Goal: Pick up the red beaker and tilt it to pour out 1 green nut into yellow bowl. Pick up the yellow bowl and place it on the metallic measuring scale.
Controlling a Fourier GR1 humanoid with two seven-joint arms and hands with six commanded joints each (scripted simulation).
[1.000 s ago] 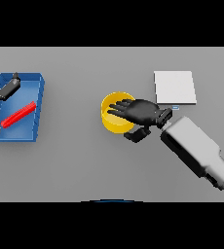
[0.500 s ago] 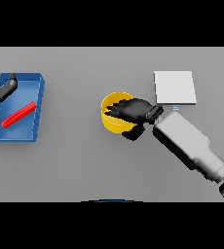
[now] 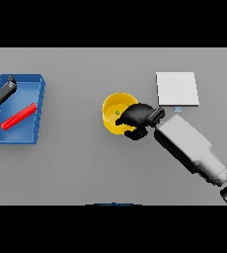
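My right hand [image 3: 136, 117] lay over the right side of the yellow bowl [image 3: 114, 113], its fingers curled around the rim, grasping it. The bowl stood on the grey table [image 3: 81, 163], and a small green nut [image 3: 117, 112] was inside it. The metallic scale [image 3: 177, 88] was near, to the right. The red beaker [image 3: 18, 116] lay tilted in the blue tray [image 3: 37, 104] at the left. My left hand [image 3: 3, 91] showed over the tray's upper left corner; whether it was clenched I could not tell.

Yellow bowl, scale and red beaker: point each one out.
yellow bowl [image 3: 111, 109], head view, on its inner wall left of the right hand.
metallic measuring scale [image 3: 177, 88], head view, on the middle of its pale top plate.
red beaker [image 3: 18, 116], head view, on the middle of its body, lying in the blue tray.
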